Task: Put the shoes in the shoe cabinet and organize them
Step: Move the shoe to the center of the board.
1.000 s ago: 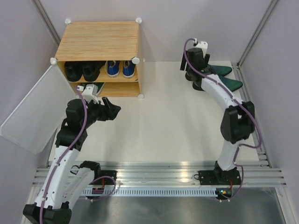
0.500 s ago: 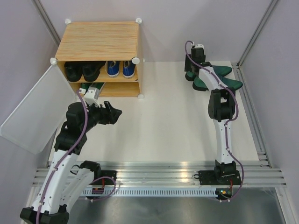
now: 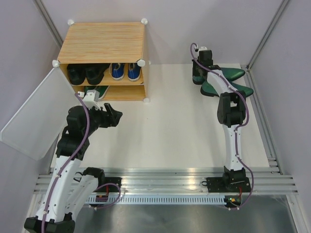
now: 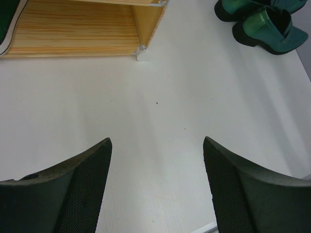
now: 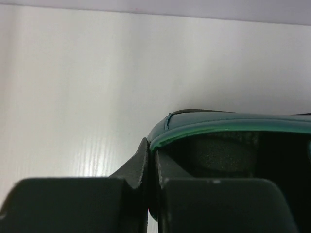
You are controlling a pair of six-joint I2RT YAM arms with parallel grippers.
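At far right of table, our right gripper [image 5: 151, 145] sits pinched tight on thin heel rim of dark-green loafer [image 5: 218, 127]; second loafer [image 3: 235, 90] just beside. Left gripper [image 4: 156, 141] spread wide, empty, near shoe cabinet [image 3: 104, 43]. Risks we judge: glossy rim slipping from narrow pinch on lift; hanging toe swinging, knocking second loafer.

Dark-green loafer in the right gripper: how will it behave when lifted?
The right gripper is shut on the loafer at its thin heel rim alone, so the toe will probably droop. Its glossy surface looks slippery, so it may slip out. The rim holds its shape under the pinch, so it is likely fairly stiff.
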